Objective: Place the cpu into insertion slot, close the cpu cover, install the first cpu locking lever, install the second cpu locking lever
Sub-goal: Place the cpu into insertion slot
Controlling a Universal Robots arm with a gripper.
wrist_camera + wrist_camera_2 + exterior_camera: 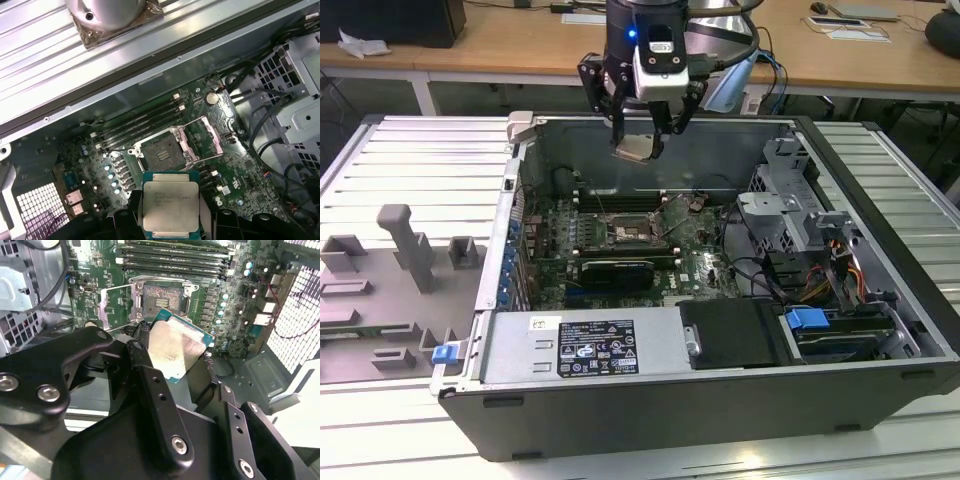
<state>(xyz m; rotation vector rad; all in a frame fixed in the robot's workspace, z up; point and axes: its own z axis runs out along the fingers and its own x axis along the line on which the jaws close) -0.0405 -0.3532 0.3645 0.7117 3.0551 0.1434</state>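
While gripper (640,140) clamps cpu (170,206), insertion slot (164,153) uncovered

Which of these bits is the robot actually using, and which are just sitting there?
For the job: gripper, shut on the cpu; insertion slot, empty; cpu cover, swung open.

Just lying about: memory slots; black expansion card; coin battery; grey blocks on the exterior view's left.
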